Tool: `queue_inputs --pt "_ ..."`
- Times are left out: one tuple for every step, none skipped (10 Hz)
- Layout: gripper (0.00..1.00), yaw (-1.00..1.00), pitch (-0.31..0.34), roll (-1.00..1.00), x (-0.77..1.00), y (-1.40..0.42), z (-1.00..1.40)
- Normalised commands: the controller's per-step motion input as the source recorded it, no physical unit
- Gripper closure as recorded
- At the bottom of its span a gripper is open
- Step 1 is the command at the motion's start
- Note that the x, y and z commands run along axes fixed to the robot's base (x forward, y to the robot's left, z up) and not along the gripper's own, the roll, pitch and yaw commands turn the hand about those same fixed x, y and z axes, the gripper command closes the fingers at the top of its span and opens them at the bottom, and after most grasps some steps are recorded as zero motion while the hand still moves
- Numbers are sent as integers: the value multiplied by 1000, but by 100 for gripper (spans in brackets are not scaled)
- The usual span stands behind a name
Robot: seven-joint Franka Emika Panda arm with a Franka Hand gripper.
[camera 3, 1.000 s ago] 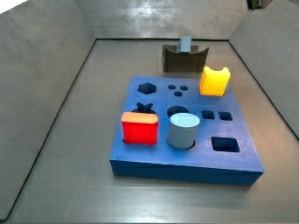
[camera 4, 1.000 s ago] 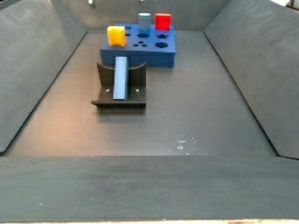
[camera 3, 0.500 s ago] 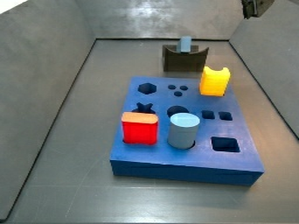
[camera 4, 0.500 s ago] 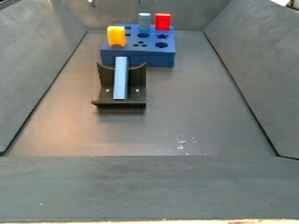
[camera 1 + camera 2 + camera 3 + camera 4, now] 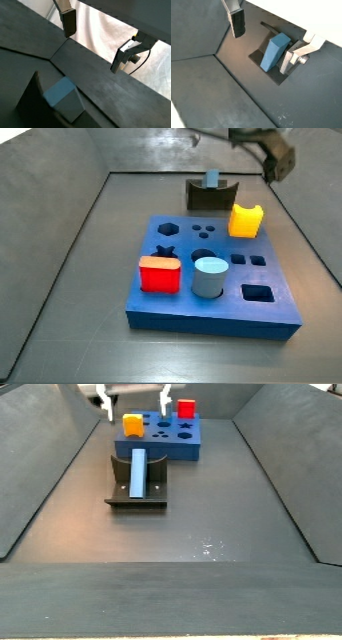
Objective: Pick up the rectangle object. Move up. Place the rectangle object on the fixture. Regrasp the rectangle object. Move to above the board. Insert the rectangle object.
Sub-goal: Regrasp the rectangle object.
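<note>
On the dark brown box-like fixture rests your slim grey-blue rectangle object, with the two-finger gripper above it, spread and empty (regrasp pending); descend off-centre and a finger could knock the piece out of its notch.

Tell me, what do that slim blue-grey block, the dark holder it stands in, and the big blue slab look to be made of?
The rectangle object looks like matte plastic: flat, even colour, no glare. The fixture seems dark metal or hard plastic; its faces show only a dull sheen, so I can't say which. The board looks like painted or moulded plastic, uniformly blue with crisp holes. The open pincer above the fixture has silver, metallic-looking fingers.
</note>
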Motion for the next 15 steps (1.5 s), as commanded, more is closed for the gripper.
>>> queue_inputs --pt "0 76 -176 102 76 55 -1000" --pt "0 55 -180 104 83 51 -1000" --pt "0 18 -168 115 96 42 -1000" --pt "0 -7 -145 116 103 40 -1000" --pt "0 -28 -116 114 104 33 -928" --pt "0 -33 -106 115 95 25 -832" --pt "0 -37 -85 103 78 18 -640" --pt "0 -35 -72 103 70 15 -494" --pt "0 -29 -54 98 69 11 -354" --pt "0 -33 -26 98 51 -9 -209" --pt "0 -37 -19 98 15 -12 -173" --pt "0 -35 -18 98 10 -12 -169" --pt "0 -33 -18 98 10 -12 -169" --pt "0 -32 -18 98 10 -12 -169" --pt "100 0 0 0 0 0 -833"
